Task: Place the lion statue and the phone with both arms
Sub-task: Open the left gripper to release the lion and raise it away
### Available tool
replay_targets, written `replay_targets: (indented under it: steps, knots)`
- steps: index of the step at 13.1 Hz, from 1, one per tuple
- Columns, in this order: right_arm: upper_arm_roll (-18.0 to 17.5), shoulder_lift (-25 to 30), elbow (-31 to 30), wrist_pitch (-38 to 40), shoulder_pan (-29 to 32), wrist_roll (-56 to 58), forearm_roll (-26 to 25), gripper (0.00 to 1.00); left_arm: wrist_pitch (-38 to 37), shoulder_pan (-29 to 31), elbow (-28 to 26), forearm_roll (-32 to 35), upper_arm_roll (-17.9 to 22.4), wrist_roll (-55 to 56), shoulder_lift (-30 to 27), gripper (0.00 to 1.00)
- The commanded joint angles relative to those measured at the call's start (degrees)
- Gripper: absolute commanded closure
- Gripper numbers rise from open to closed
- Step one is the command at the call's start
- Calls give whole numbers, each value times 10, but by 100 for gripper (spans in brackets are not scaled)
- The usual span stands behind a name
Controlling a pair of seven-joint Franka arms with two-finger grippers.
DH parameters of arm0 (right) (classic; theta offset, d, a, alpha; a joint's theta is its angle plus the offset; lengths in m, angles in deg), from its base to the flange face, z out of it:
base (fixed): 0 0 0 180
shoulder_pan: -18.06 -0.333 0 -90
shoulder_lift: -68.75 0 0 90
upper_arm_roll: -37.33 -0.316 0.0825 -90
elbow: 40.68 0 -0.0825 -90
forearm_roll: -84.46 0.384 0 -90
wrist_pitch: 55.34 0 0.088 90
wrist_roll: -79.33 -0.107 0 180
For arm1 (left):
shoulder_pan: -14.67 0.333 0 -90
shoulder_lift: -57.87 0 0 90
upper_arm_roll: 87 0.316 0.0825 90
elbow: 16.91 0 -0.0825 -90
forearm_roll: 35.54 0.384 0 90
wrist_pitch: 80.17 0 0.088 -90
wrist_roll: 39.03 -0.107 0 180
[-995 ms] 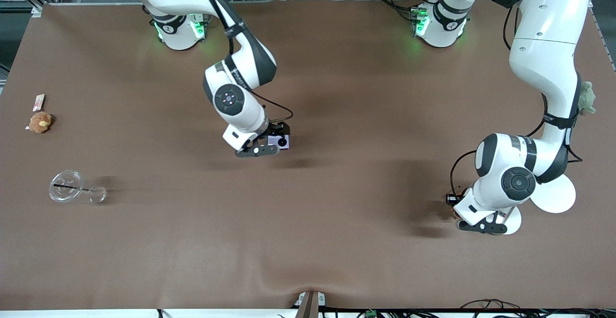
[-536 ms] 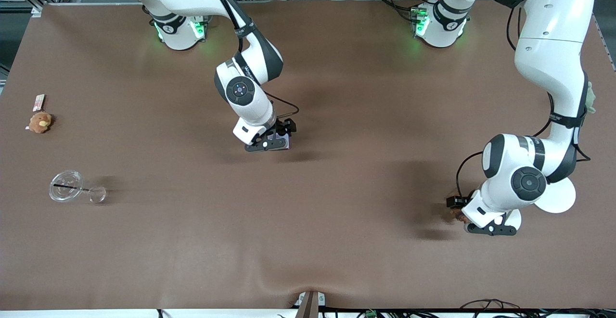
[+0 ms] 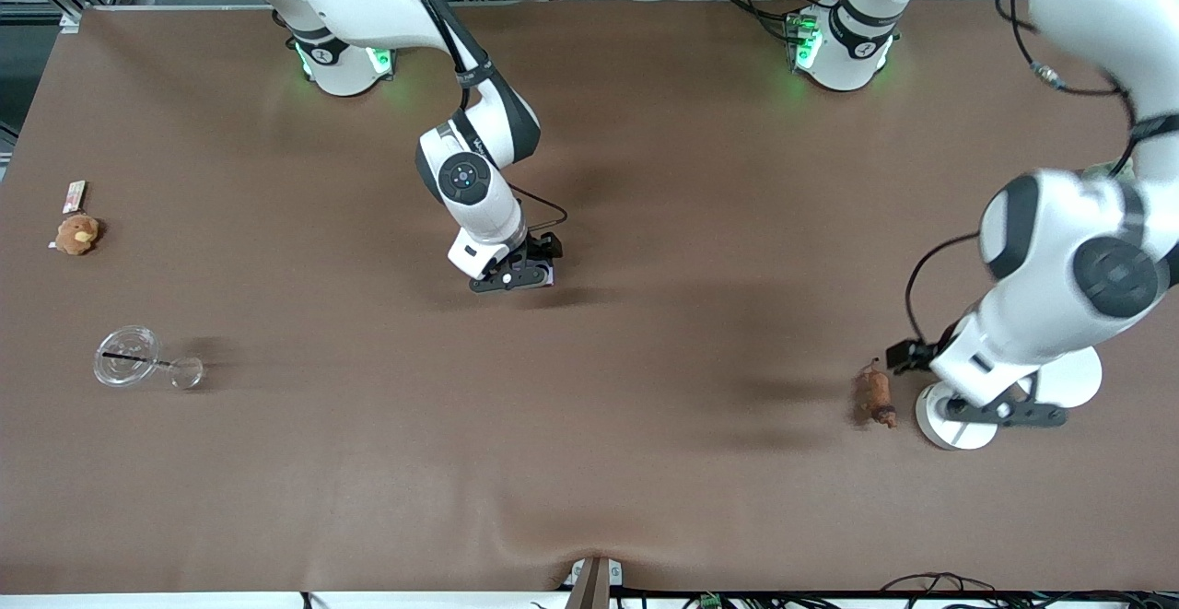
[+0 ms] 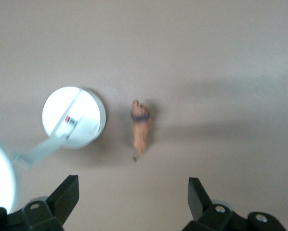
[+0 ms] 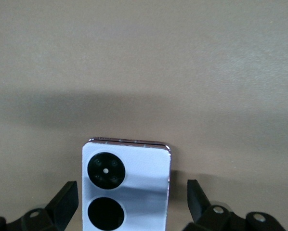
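Both end effectors had their fingers spread apart and held nothing. On the left arm, the left end effector [image 4: 132,202] hung in the air over the desk [image 3: 645,462] at the left arm's end, above a white disc [image 3: 953,406] and just beside the lion statue [image 3: 873,395]. In the left wrist view its two dark fingers [image 4: 64,197] stood wide, with the lion statue [image 4: 140,126] lying on the bare brown surface between them and farther out, clear of both. The little brown figure lay stretched out on the desk, darker at the head, with the round white disc [image 4: 74,117] just beside it but not touching.

On the right arm, the right end effector [image 3: 520,275] was down low near the middle of the desk, about the phone [image 3: 545,270], of which the front view showed only a sliver of lavender. The right wrist view showed the phone [image 5: 127,190] between the spread fingers [image 5: 62,202], its pale face up with two black camera circles, and a gap on each side between its edges and the fingers. Whether it lay flat on the desk could not be told for sure.

Toward the right arm's end of the desk sat a small tan plush toy [image 3: 76,234] with a small card [image 3: 74,195] near it, and nearer the front camera a clear stemmed glass lying on its side.
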Motion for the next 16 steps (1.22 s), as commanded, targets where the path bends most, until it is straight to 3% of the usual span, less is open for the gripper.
replay_targets:
  steps: [1, 5, 6, 7, 8, 11, 13, 16]
  knots:
    - [7, -8, -8, -19, -19, -5, -5, 0, -73, 7, -27, -29, -2, 4, -79, 0]
    - [7, -20, -14, -41, -30, -4, -5, 0, -83, -14, -117, -65, 46, -9, -213, 0]
    - [7, -20, -13, -38, -29, 2, -6, 34, -83, -29, -138, -69, 61, -20, -237, 0]
    - [7, -16, -9, -27, -25, -7, -5, 91, -83, -52, -157, -70, 88, -43, -256, 0]
    - [10, -7, -10, -4, -23, -4, -5, 100, -91, -65, -167, -70, 105, -59, -274, 0]
    - [30, 48, -1, 107, -5, 5, -6, 100, -166, -62, -142, -70, 107, -107, -286, 0]
    - [81, 70, -1, 142, 2, 14, -6, 100, -190, -59, -112, -71, 105, -105, -285, 0]
    - [163, 68, -1, 145, 39, 118, -7, 100, -217, -56, -68, -95, 103, -100, -279, 0]
